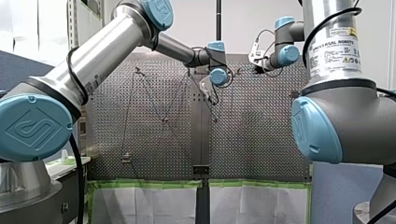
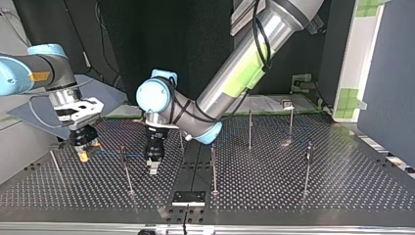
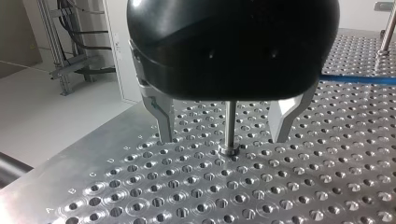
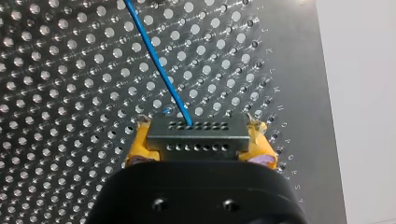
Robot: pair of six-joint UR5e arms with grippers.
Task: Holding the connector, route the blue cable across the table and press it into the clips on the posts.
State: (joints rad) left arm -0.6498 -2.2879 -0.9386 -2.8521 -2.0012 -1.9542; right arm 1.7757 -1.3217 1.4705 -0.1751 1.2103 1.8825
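My right gripper point(image 4: 198, 133) is shut with its yellow pads point(image 4: 139, 145) on the two ends of a grey connector point(image 4: 197, 140). The blue cable point(image 4: 159, 60) leaves the connector and runs away over the perforated plate. At the top view's left this gripper point(image 2: 85, 152) hangs low over the table, and the blue cable point(image 2: 117, 154) stretches from it towards my left gripper point(image 2: 152, 168). My left gripper point(image 3: 223, 137) is open, its metal fingers point(image 3: 163, 116) empty, with a thin post point(image 3: 229, 123) standing beyond them. The cable point(image 3: 359, 79) lies off to one side of that gripper, outside its fingers.
Several thin posts stand on the table point(image 2: 274, 186), among them one point(image 2: 126, 169) between the two grippers, one point(image 2: 213, 169) near the middle seam and others point(image 2: 308, 166) at the top view's right. A small black plate point(image 2: 188, 198) sits at the near edge.
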